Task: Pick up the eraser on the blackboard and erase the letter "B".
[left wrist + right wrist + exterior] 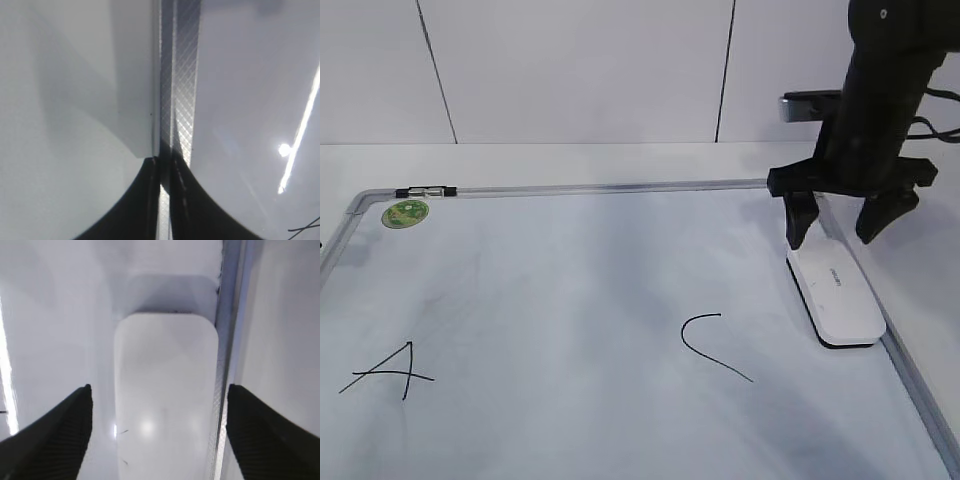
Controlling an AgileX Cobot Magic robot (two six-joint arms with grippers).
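Note:
The white eraser (840, 300) lies on the blackboard (570, 290), along its right frame edge. It also shows in the right wrist view (165, 390). My right gripper (834, 238) is open just above the eraser's far end, one finger on each side (159, 390), not touching it. No letter "B" is visible on the board. My left gripper (165, 165) is shut and empty over the board's metal frame (182, 75); it is out of the exterior view.
A black "A" (390, 368) is at the board's near left and a curved "C" (710, 340) at the middle right. A green sticker (405, 213) sits in the far left corner. A white wall stands behind the table.

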